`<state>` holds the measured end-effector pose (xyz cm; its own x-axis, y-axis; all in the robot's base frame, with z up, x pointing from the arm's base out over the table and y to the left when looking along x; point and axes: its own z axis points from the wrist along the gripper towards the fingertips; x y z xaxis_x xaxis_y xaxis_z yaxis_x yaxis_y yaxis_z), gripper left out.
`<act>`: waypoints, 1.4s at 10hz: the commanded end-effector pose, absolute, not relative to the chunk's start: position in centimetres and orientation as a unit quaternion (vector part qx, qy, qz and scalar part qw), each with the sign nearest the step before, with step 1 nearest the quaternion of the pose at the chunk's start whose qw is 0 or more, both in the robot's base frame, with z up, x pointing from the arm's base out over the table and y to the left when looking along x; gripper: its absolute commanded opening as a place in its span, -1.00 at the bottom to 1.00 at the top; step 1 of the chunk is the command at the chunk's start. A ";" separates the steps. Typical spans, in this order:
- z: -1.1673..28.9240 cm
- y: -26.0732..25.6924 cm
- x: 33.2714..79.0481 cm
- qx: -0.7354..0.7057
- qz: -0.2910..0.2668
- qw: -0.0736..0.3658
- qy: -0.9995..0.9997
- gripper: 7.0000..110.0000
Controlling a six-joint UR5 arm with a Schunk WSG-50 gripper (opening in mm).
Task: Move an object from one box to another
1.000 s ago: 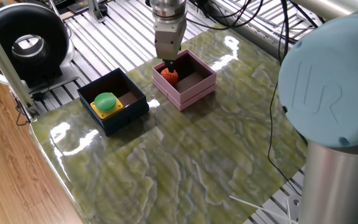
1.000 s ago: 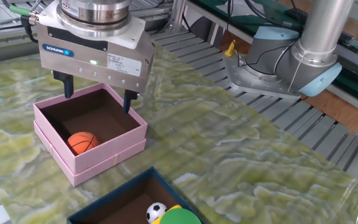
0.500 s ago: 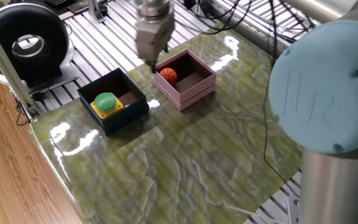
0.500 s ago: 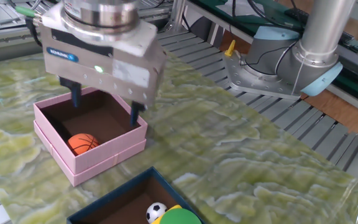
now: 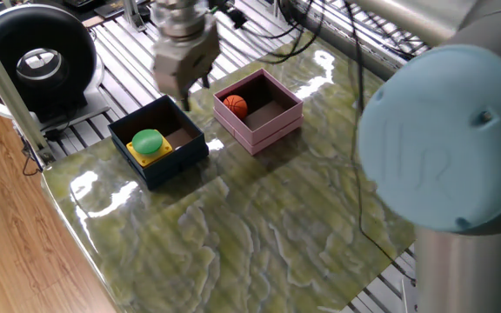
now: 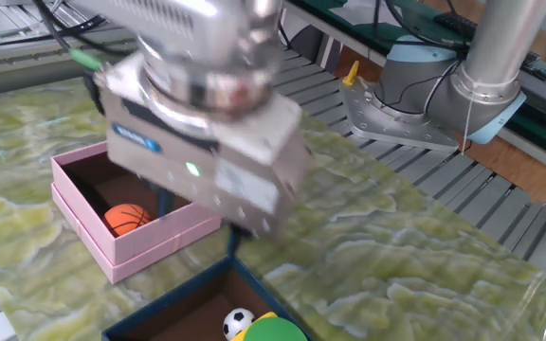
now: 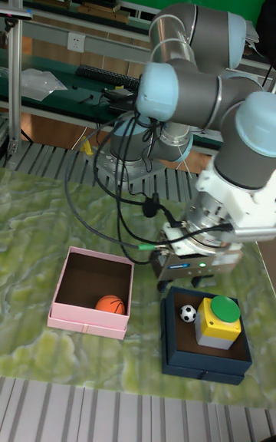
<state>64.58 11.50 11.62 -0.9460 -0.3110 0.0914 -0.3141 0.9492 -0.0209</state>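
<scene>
The end effector has swung away from the pink box and now hangs between it and the navy-blue box, its fingers blurred by motion, so whether they stand apart or together cannot be told; nothing shows between them. An orange ball lies alone in a near corner of the pink box. In the navy-blue box, a small soccer ball sits beside a yellow block with a green round top, touching or nearly so. If the soccer ball is the next pick, a good grasp probably calls for a straight descent over it, with fingers spread to clear both the yellow block and the thin navy wall. The marbled green table around both boxes carries nothing else.
</scene>
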 end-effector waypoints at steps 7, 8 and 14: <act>11.2 19.3 67.5 0.096 -0.008 0.044 -0.994 0.15; 11.1 20.3 67.5 0.079 -0.020 0.038 -0.996 0.15; 10.5 21.0 66.6 0.055 -0.021 -0.040 -0.997 0.15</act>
<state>66.79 20.29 10.69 -0.9906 -0.1366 -0.0080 -0.1367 0.9903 0.0236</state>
